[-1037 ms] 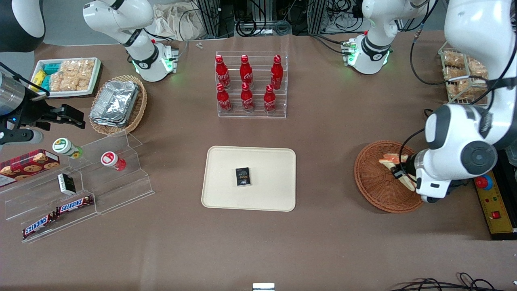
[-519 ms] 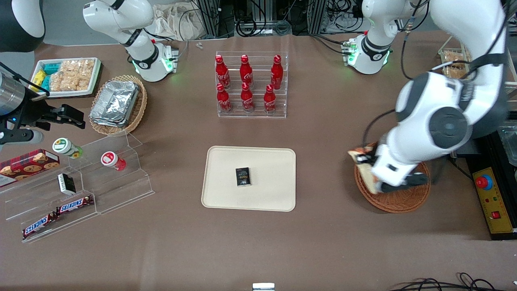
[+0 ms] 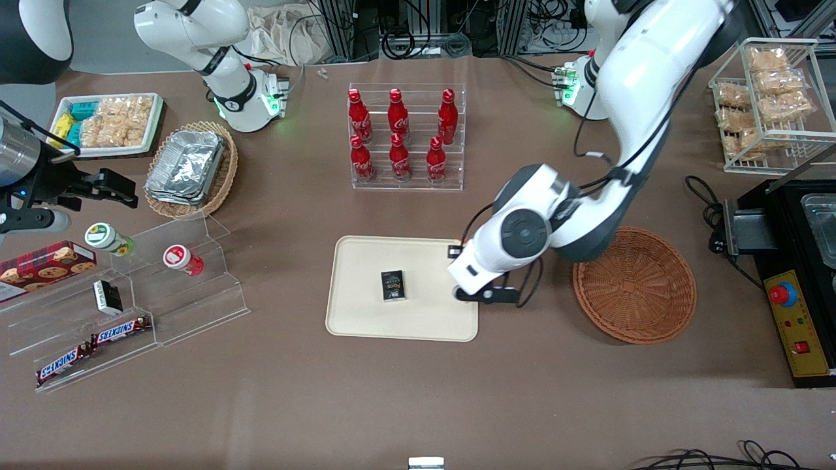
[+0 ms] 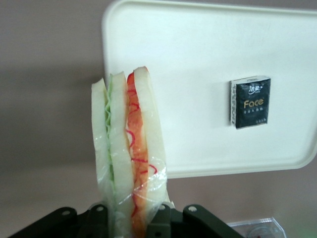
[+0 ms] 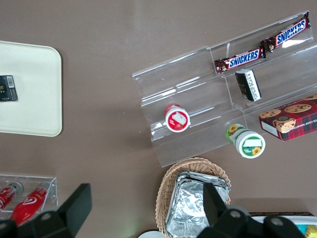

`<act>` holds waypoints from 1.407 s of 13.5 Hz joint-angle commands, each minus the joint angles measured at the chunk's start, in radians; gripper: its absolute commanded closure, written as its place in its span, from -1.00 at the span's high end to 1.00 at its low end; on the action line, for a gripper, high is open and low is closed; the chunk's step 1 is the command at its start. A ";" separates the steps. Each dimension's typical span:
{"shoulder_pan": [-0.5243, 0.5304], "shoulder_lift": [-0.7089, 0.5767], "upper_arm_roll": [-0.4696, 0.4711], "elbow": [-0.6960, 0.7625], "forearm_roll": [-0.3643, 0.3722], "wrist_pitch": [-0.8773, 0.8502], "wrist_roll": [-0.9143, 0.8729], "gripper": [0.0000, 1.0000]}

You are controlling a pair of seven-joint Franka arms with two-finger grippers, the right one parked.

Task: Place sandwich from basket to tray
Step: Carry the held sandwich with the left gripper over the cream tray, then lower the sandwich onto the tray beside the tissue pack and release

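Left arm reaches from its base down toward front camera, elbow bent, forearm angled toward parked arm's end of table. Wrist housing hangs above tray (image 3: pixel 366 313) edge nearest basket (image 3: pixel 633 284). Gripper (image 4: pixel 132 218) points downward, fingers (image 4: pixel 159 224) clamped on wrapped sandwich (image 4: pixel 130 153), which stands on edge between them. Gripper holds it in air, over table just beside tray rim.

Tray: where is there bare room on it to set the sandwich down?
The tray holds only a small black packet near its middle. Bare strips lie between the packet and the rim on every side, widest toward the basket. The pincer, shut on the sandwich, hangs over the tray's rim nearest the basket.
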 commanded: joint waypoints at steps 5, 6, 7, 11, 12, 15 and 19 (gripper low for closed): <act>-0.076 0.220 0.034 0.219 0.101 0.022 -0.037 -0.35; -0.076 0.222 0.034 0.216 0.101 0.022 -0.040 -0.04; -0.076 0.222 0.034 0.214 0.101 0.021 -0.040 0.41; -0.067 0.191 0.033 0.213 0.092 -0.018 -0.105 0.99; -0.058 0.167 0.033 0.214 0.089 -0.065 -0.107 0.99; 0.020 0.026 0.031 0.213 0.089 -0.223 -0.092 0.99; 0.094 -0.210 0.106 0.066 0.086 -0.285 0.000 0.94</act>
